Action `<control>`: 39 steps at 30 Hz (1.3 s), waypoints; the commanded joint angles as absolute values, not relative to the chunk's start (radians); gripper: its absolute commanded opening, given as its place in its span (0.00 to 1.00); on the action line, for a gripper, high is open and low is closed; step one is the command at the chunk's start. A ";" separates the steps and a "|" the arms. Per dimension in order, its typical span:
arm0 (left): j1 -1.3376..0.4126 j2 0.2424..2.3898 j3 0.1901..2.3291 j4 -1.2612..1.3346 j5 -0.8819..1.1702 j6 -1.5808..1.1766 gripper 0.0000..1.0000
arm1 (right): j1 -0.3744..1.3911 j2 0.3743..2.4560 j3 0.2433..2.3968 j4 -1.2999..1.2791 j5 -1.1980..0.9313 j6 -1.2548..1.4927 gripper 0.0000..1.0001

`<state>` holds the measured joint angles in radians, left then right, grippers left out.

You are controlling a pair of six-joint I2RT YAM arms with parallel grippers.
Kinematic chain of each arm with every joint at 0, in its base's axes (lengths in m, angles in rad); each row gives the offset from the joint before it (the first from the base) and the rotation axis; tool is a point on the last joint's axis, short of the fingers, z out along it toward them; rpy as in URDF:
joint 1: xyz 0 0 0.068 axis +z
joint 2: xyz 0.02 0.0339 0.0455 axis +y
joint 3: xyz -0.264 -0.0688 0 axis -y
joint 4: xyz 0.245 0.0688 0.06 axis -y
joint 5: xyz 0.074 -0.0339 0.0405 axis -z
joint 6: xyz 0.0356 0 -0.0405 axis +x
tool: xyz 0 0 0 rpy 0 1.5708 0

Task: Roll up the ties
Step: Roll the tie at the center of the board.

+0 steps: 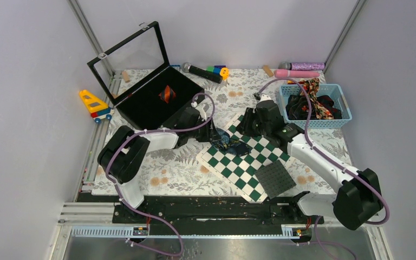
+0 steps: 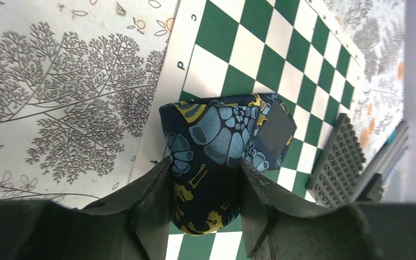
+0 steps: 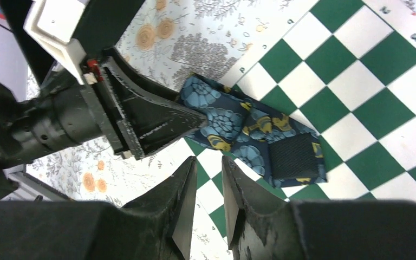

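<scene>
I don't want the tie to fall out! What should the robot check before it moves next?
1. Blue floral tie sitting inside the left end effector: ok.
2. Tie fully rolled: not ok, one end lies flat on the chequered board.
3. Right end effector empty, jaws apart: ok.
4. Black box lid open: ok.
5. Grip tight enough to lift: cannot tell.

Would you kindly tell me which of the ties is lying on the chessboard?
The navy tie with blue-and-yellow floral print, pinched in the left claw; the red-striped tie sits in the black case, the others in the blue basket.
</scene>
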<state>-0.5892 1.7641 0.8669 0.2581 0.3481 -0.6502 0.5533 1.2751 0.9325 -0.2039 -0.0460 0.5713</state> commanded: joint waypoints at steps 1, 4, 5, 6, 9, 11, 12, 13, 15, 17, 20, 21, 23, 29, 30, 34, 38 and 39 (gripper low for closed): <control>-0.609 1.712 0.964 0.043 0.206 -0.528 0.43 | 0.519 1.222 0.888 -0.230 -0.017 0.546 0.31; -0.631 1.712 1.013 -0.063 0.140 -0.484 0.42 | 0.503 1.196 0.865 -0.229 -0.018 0.543 0.32; -0.641 1.712 1.029 -0.095 0.110 -0.469 0.42 | 0.500 1.188 0.859 -0.229 -0.018 0.542 0.32; -0.654 1.713 1.050 -0.132 0.074 -0.451 0.42 | 0.497 1.179 0.854 -0.231 -0.017 0.542 0.32; -0.699 1.722 1.120 -0.227 -0.033 -0.398 0.43 | 0.491 1.147 0.846 -0.247 -0.006 0.539 0.32; -0.721 1.733 1.157 -0.277 -0.082 -0.375 0.43 | 0.489 1.124 0.839 -0.252 -0.005 0.537 0.32; -0.732 1.739 1.175 -0.297 -0.105 -0.364 0.43 | 0.487 1.112 0.837 -0.256 -0.005 0.537 0.32; -0.743 1.750 1.192 -0.318 -0.125 -0.355 0.43 | 0.488 1.098 0.835 -0.261 0.021 0.537 0.32; -0.764 1.766 1.224 -0.354 -0.169 -0.338 0.43 | 0.488 1.067 0.833 -0.278 0.052 0.537 0.32; -0.783 1.784 1.259 -0.389 -0.208 -0.322 0.43 | 0.488 1.013 0.817 -0.281 0.090 0.541 0.32; -0.809 1.812 1.301 -0.430 -0.258 -0.296 0.43 | 0.488 0.931 0.791 -0.285 0.143 0.540 0.31; -0.818 1.821 1.312 -0.443 -0.273 -0.288 0.43 | 0.487 0.907 0.789 -0.293 0.155 0.538 0.32; -0.838 1.839 1.331 -0.460 -0.302 -0.269 0.43 | 0.488 0.872 0.791 -0.314 0.182 0.530 0.32; -0.885 1.893 1.394 -0.515 -0.400 -0.234 0.43 | 0.488 0.809 0.797 -0.353 0.219 0.518 0.35; -0.892 1.900 1.402 -0.524 -0.417 -0.230 0.43 | 0.488 0.804 0.798 -0.354 0.221 0.517 0.35; -0.918 1.922 1.425 -0.547 -0.473 -0.219 0.43 | 0.487 0.794 0.802 -0.364 0.225 0.517 0.36; -0.940 1.945 1.449 -0.572 -0.517 -0.213 0.43 | 0.487 0.776 0.803 -0.371 0.234 0.519 0.36; -0.946 1.952 1.453 -0.578 -0.531 -0.213 0.43 | 0.487 0.768 0.803 -0.373 0.238 0.520 0.36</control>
<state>-0.9302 1.9194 1.4086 -0.5251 -0.4236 -0.2405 0.4911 0.8009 0.7937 -0.3683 0.1944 0.5308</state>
